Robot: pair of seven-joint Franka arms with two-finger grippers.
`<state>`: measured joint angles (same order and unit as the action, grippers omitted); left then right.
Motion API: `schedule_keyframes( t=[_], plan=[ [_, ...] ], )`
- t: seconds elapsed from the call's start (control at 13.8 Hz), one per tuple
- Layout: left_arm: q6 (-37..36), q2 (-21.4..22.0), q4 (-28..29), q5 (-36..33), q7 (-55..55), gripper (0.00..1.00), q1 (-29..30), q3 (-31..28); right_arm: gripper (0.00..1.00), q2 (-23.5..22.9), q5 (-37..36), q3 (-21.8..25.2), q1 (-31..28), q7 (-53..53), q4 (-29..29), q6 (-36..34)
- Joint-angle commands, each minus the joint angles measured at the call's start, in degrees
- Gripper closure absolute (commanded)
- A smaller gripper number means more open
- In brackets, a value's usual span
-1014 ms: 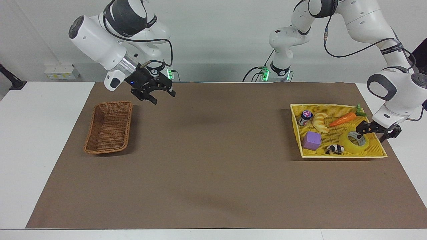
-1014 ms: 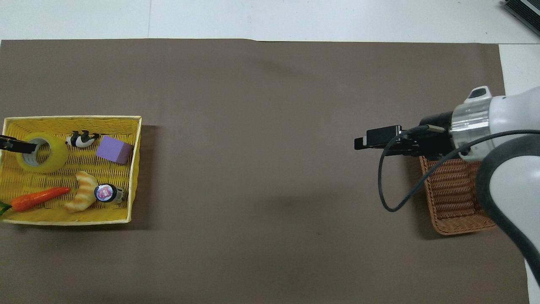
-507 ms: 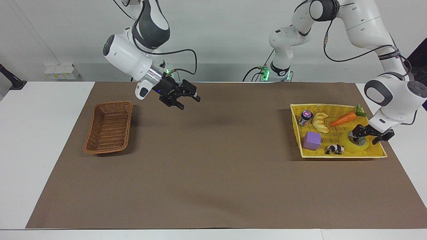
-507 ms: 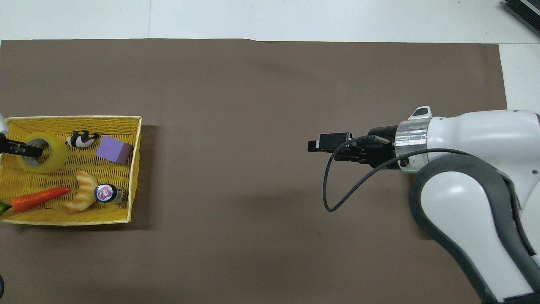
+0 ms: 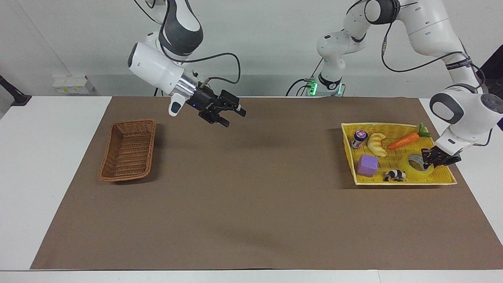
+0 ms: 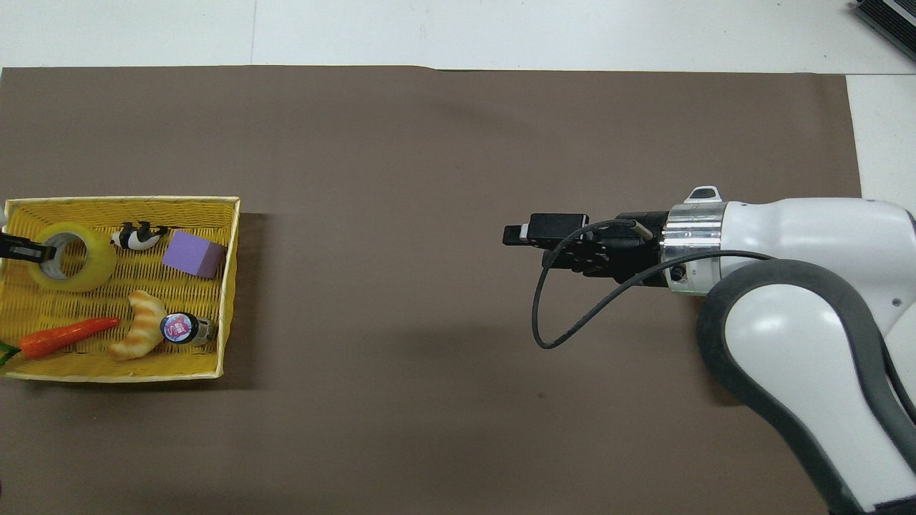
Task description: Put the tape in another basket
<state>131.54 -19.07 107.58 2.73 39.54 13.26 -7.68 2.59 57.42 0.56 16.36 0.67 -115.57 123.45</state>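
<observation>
Brown wicker basket [image 5: 128, 150], toward the right arm's end, holds nothing yet. Right gripper [image 5: 231, 116] hangs spread over the bare mat near the robots. Farther out, the tape [image 5: 416, 168] lies in the yellow basket [image 5: 401, 181]; left gripper [image 5: 434, 158] is pinched on its wall, seemingly unlifted. Transfer remains.

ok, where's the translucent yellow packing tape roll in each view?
Facing view: the translucent yellow packing tape roll lies in the flat bright yellow woven basket at the picture's right, with the left gripper at its rim.
Overhead view: the roll is at the picture's left edge, in the same basket.
Shared landmark: the purple cube.
</observation>
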Motion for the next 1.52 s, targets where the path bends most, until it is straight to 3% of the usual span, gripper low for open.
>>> schedule_keyframes(
  t=[0.0, 0.36, 0.58, 1.09, 1.45],
  plan=[
    [-3.6, 4.8, 0.8, 0.8, 0.9, 1.0, -0.2, 0.4, 0.0, 1.5, 1.8, 0.0, 0.2, 0.0, -1.7, 1.2],
    [-10.4, 11.8, 1.7, 1.3, -8.1, 1.0, -5.2, 1.0, 0.0, 1.5, 3.2, 0.1, 0.2, -0.1, -1.7, 1.4],
    [-10.4, 16.0, 6.3, 1.3, -16.1, 1.0, -10.6, 1.0, 0.0, 1.3, 3.0, 0.0, 0.2, 0.0, -1.4, 1.1],
    [-7.1, 15.4, 6.9, 1.4, -43.7, 1.0, -27.6, 1.0, 0.0, 0.9, 0.1, 0.0, 1.7, -0.5, -1.4, 1.6],
    [-3.3, 15.0, 7.1, 3.8, -60.2, 1.0, -38.6, 1.0, 0.0, -2.6, -7.2, -0.1, 3.5, 0.2, -0.5, 1.2]
  ],
)
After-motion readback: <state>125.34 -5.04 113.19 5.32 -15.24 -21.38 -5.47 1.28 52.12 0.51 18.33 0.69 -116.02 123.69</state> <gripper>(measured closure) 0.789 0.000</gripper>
